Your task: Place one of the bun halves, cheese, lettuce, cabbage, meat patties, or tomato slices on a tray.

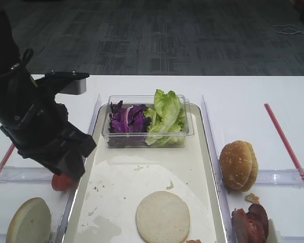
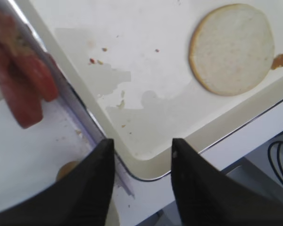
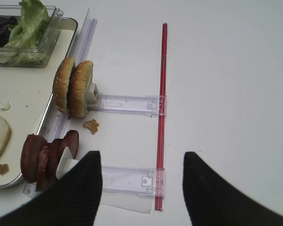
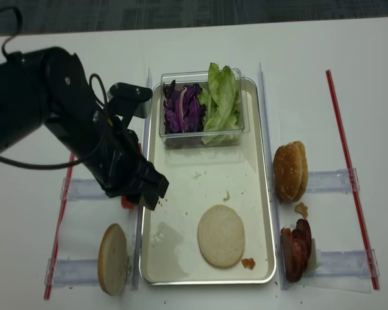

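Observation:
One pale bun half (image 1: 162, 216) (image 2: 232, 49) lies flat near the front of the long off-white tray (image 1: 116, 179) (image 2: 155, 117). Another bun half (image 1: 29, 221) stands on edge left of the tray. My left gripper (image 2: 142, 143) (image 1: 66, 167) hangs open and empty over the middle of the tray's left rim, with the red tomato slices (image 1: 61, 183) (image 2: 23, 89) just beside it outside the rim. Cabbage (image 1: 127, 119) and lettuce (image 1: 167, 116) fill a clear box at the tray's back. Meat patties (image 3: 47, 157) (image 1: 251, 223) stand right of the tray. My right gripper (image 3: 141, 157) is open above bare table. The cheese is out of view.
Two sesame bun tops (image 1: 238, 164) (image 3: 73, 87) stand on edge right of the tray, with a crumb (image 3: 90, 125) below them. Clear plastic rails (image 3: 127, 103) and a red strip (image 3: 162, 94) lie on the white table. The tray's left rim is close under the left gripper.

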